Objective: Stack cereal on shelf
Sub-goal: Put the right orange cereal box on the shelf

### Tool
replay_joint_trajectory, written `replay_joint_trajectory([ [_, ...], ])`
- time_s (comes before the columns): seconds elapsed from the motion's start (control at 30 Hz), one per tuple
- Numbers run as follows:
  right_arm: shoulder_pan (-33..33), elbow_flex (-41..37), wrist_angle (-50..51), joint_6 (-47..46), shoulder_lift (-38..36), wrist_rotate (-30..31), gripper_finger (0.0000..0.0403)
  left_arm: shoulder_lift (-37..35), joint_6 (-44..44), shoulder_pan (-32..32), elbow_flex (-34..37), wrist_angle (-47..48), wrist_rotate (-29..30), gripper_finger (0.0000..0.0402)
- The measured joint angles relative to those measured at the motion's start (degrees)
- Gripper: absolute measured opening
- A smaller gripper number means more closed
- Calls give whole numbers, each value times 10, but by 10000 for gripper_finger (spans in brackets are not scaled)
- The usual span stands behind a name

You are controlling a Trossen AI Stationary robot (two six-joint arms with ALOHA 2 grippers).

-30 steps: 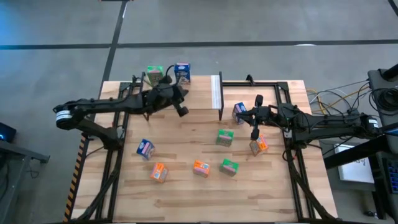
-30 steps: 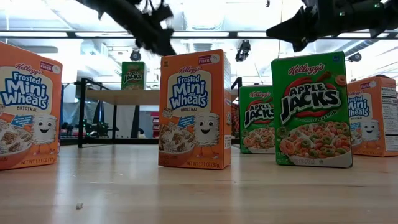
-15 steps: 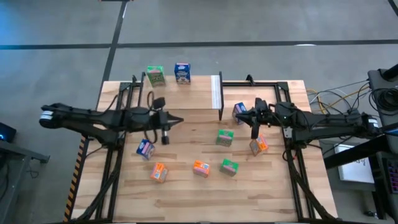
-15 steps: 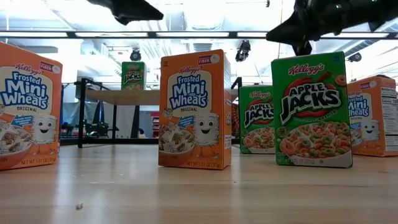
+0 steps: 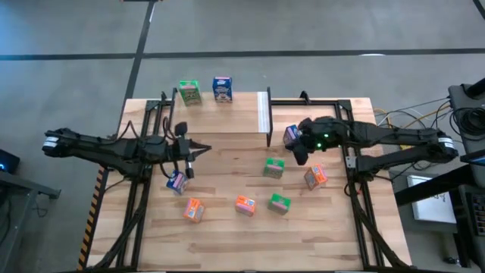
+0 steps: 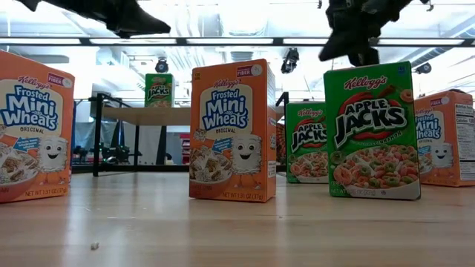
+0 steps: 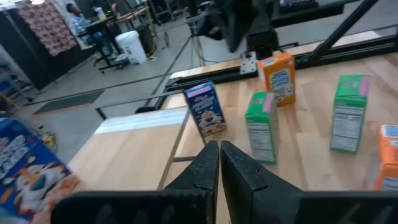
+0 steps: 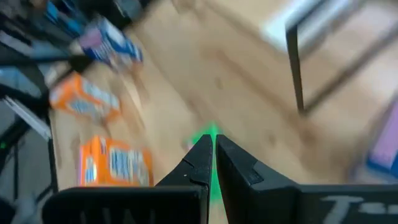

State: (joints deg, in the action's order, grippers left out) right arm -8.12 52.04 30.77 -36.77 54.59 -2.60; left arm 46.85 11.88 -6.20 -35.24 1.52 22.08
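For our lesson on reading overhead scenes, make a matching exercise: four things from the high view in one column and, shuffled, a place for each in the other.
Things
1. left gripper
2. right gripper
3. green box on the shelf
4. orange box right of centre

Places
A. at the shelf's far edge, beside a blue box
B. over the table, by the blue box near the white strip
C. on the table, nearer the front than the right gripper
D. over the table's left part, above a blue box there

Pairs: 1-D, 2-B, 3-A, 4-C
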Motion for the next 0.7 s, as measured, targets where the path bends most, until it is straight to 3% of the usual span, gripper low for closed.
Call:
replay_joint_trajectory([
  [0.13, 0, 74, 153, -56, 45, -25, 12, -13, 0, 0, 3, 1, 36, 0],
  [0.4, 0, 182, 464, -135, 107, -26, 12, -29, 0, 0, 3, 27, 45, 0],
  [0.7, 12, 157, 518, -212, 88, -67, 13, -54, -20, 0, 3, 65, 85, 0],
])
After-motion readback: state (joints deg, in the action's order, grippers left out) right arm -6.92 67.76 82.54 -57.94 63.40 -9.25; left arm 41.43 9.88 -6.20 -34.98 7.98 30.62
